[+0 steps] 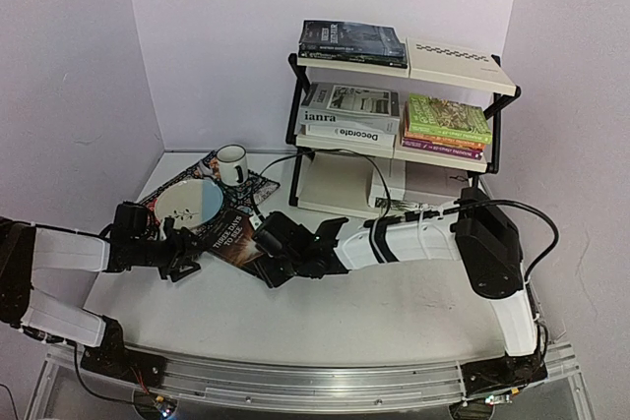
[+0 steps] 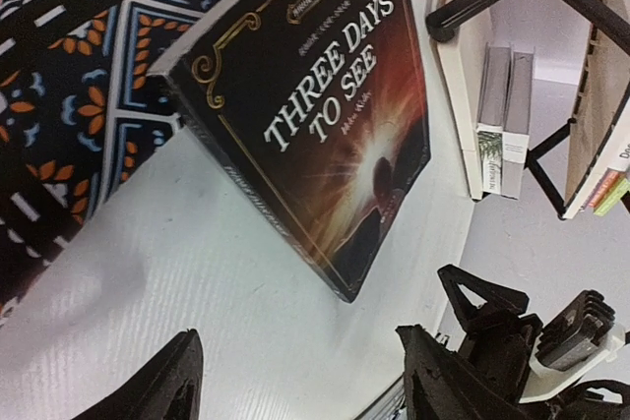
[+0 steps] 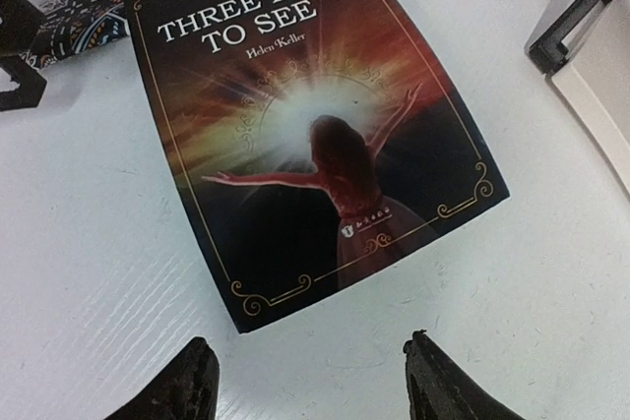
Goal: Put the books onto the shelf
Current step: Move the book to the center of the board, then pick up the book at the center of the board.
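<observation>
Left gripper (image 1: 185, 259), jaws parted and holding nothing, faces the right gripper (image 1: 264, 243), likewise spread and empty, across the "Three Days to See" paperback (image 1: 228, 233) in the overhead view. The book lies cover-up, partly on the patterned placemat (image 1: 258, 189) and partly on the table (image 1: 394, 312), well short of the shelf (image 1: 458, 66). It appears flanked so that one claw can steady it while the other takes hold. The placemat also carries a plate (image 1: 192, 202) and a white mug (image 1: 231, 162), whose inside cannot be made out. The shelf holds dark novels (image 1: 352, 41) on its top tier. On the middle tier the "ianra" and "Decorate" stack (image 1: 349, 117) lies flat beside a green-topped stack (image 1: 448, 123).

From the left wrist, the left gripper (image 2: 300, 381) frames bare table just below the paperback's (image 2: 325, 125) corner. Two pale books (image 2: 502, 115) lie on the shelf's bottom tier (image 2: 455, 66).

From the right wrist, the right gripper (image 3: 315, 386) hangs just short of the paperback's (image 3: 315, 125) near edge, touching nothing. A shelf leg (image 3: 576, 12) stands at the right.
</observation>
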Controlling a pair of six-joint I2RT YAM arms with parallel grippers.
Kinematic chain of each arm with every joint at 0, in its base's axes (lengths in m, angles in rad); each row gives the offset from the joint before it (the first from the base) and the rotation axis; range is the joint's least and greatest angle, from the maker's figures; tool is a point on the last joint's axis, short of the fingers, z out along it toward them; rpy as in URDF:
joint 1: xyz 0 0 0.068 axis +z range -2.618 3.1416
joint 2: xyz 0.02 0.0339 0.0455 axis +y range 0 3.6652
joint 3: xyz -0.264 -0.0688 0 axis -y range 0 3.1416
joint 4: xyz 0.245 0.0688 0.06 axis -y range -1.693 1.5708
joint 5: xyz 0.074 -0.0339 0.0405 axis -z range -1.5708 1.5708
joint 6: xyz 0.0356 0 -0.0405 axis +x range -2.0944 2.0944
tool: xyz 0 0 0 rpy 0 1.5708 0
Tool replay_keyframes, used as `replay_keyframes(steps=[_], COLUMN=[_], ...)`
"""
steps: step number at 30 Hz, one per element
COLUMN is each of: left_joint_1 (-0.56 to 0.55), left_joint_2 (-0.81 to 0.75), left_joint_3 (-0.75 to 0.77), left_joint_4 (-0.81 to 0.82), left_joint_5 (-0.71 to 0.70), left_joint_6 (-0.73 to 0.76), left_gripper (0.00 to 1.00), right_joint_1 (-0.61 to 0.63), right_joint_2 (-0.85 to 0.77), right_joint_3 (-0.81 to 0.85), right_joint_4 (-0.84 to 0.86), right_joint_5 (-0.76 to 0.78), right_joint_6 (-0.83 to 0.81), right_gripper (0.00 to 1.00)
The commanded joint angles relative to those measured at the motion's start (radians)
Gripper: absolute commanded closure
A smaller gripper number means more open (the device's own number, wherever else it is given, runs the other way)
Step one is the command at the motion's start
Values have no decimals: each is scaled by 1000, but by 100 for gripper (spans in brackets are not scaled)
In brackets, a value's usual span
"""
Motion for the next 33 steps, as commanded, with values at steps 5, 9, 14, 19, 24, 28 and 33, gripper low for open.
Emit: replay_keyframes(steps=[5, 9, 14, 19, 24, 28, 33], left_joint_1=[-61, -86, -89, -88, -89, -92, -106], left_joint_2=[121, 222, 308, 390, 475, 542, 542], left_joint_3=[-67, -49, -37, -26, -9, 26, 32], left_joint_4=[399, 479, 566, 645, 737, 796, 845], left_joint_5=[-61, -93, -119, -151, -162, -153, -189], left_joint_6=[-232, -245, -262, -281, -301, -310, -320], left_gripper=[24, 27, 31, 34, 37, 40, 55], right_joint_1=[-2, -2, -2, -2, -2, -2, -2], right_joint_2=[-35, -64, -109, -156, -172, -177, -196], right_joint_3=[16, -15, -57, -108, -124, -131, -140], right_joint_4=[-38, -19, 17, 59, 64, 63, 64], right_joint_5=[47, 50, 50, 50, 57, 54, 59], right_joint_6=[-66, -73, -80, -90, -91, -91, -99], right_gripper=[35, 35, 35, 35, 35, 35, 36])
